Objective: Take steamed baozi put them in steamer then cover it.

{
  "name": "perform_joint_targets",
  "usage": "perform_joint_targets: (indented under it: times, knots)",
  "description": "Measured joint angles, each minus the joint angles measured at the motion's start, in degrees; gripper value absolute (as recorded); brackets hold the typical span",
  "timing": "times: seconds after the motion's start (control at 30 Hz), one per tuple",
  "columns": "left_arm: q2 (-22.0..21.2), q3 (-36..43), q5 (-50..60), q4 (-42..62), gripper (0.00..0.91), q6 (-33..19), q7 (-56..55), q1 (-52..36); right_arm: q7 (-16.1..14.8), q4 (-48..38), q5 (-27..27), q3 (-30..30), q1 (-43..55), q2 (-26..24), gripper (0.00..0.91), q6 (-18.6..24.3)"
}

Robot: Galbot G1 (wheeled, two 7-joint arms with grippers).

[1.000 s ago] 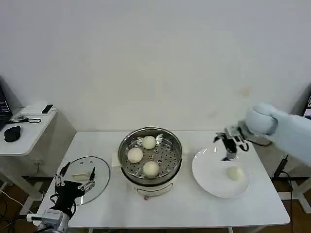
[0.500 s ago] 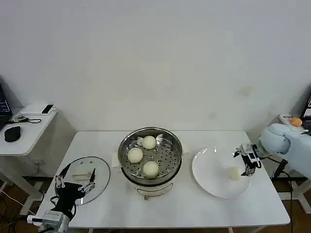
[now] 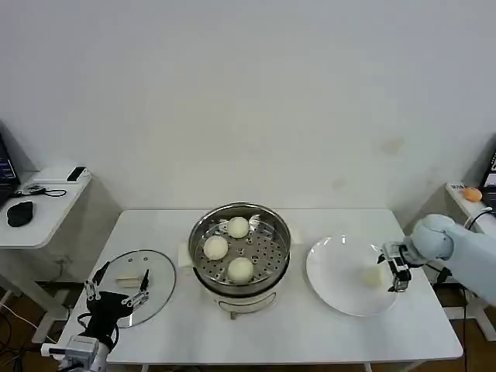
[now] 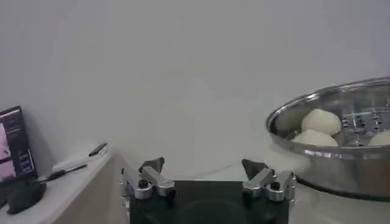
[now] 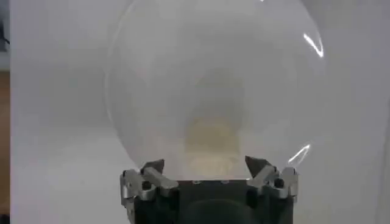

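Your right gripper (image 3: 395,267) hangs spread wide at the plate's (image 3: 333,291) right edge, above the last bun (image 3: 373,276); three sit in the steamer (image 3: 240,246) mid-table. Close off-centre and the smooth bun could squirt away. The left gripper (image 3: 116,291), also spread, waits over the lid (image 3: 147,275) at the front-left corner.

Pretty even, bright room light here, nothing harsh. The wall (image 3: 248,93) goes flat pale grey and the desk (image 3: 294,325) reads clean white with only soft, faint shadows under things. The steamer (image 3: 239,249) rim catches a shiny highlight. On the right wrist camera the plate (image 5: 213,73) is washed out and hazy, with two small glare streaks on its rim, and the baozi (image 5: 212,143) on it is a soft blur. The left wrist view looks soft too.
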Motion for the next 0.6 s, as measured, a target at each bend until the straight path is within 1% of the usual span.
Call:
perform_joint_targets:
  times: [0.2,0.23,0.27,0.3,0.37,0.5,0.6]
  knots:
    - [0.0,-0.4,-0.1,0.0,0.907,0.0,0.0,0.0,0.3,-2.2,-0.9,1.3,-1.3,1.7,0.907,-0.2]
    - [0.0,-0.5,-0.1,0.0,0.907,0.0,0.0,0.1,0.3,-2.4,-1.0,1.5,-1.5,1.9,0.867,-0.3]
    - [0.0,-0.5,-0.1,0.0,0.907,0.0,0.0,0.1,0.4,-2.7,-1.1,1.7,-1.7,2.1,0.856,-0.4]
    - [0.0,-0.5,-0.1,0.0,0.907,0.0,0.0,0.1,0.4,-3.0,-1.2,1.8,-2.0,2.4,0.826,-0.5]
    - [0.1,-0.5,-0.1,0.0,0.907,0.0,0.0,0.0,0.4,-3.3,-1.3,2.1,-2.3,2.8,0.806,-0.7]
    - [0.2,-0.6,-0.2,0.0,0.907,0.0,0.1,-0.1,0.2,-3.8,-1.6,2.5,-2.4,3.2,0.715,-1.0]
    - [0.2,-0.6,-0.2,0.0,0.907,0.0,0.1,-0.1,0.2,-4.4,-1.7,2.6,-2.4,3.7,0.695,-1.2]
